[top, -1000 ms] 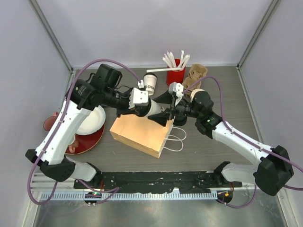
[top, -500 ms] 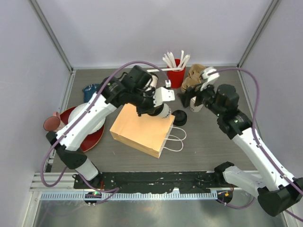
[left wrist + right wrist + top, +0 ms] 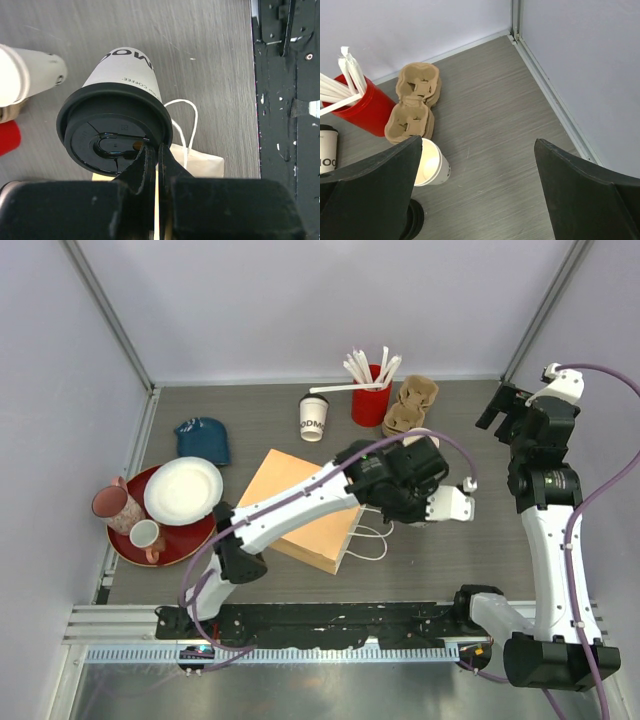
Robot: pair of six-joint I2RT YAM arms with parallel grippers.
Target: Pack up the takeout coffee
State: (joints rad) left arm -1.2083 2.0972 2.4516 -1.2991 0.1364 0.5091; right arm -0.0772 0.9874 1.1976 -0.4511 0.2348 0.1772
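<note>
Left wrist view: the left claw [image 3: 154,151] is pinching the rim of the black lid [image 3: 112,137] of one coffee cup [image 3: 125,75], just beside the paper bag [image 3: 202,161]. I cannot tell if this cup touches the table [image 3: 210,50]. The other coffee cup [image 3: 313,418] stands near the red straw cup [image 3: 370,402]. The right claw [image 3: 478,145] is spread wide, holding nothing, well apart from both.

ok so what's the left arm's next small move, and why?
Probably ease the lidded cup down to the mouth of the bag, slowly. The left claw seems to pinch only the lid rim, the cup hangs tilted beside the flat-lying bag, and the right claw is open, raised far off.
</note>
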